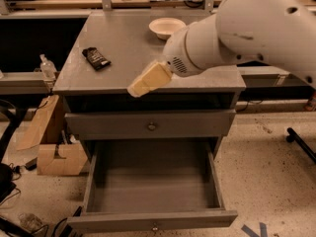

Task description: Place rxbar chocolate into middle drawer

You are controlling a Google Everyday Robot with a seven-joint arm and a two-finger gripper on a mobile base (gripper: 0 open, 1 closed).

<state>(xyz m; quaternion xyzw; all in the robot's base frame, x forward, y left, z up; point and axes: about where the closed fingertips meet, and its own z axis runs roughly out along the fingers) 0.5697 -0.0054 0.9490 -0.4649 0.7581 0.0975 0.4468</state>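
Observation:
The rxbar chocolate [96,58], a small black bar with white print, lies flat on the left part of the grey cabinet top [123,38]. My gripper [148,79], cream-coloured at the end of the white arm, hovers over the front edge of the top, right of the bar and apart from it. It holds nothing that I can see. The middle drawer [153,181] is pulled fully out below and is bare inside, with its knob [155,227] on the front. The upper drawer front [152,126] is closed.
A white round bowl [167,27] stands at the back of the top, beside the arm. A dark open slot [148,101] sits under the top. Cardboard boxes [59,157] and a bottle [47,68] are at the left. A black leg [301,142] is at the right.

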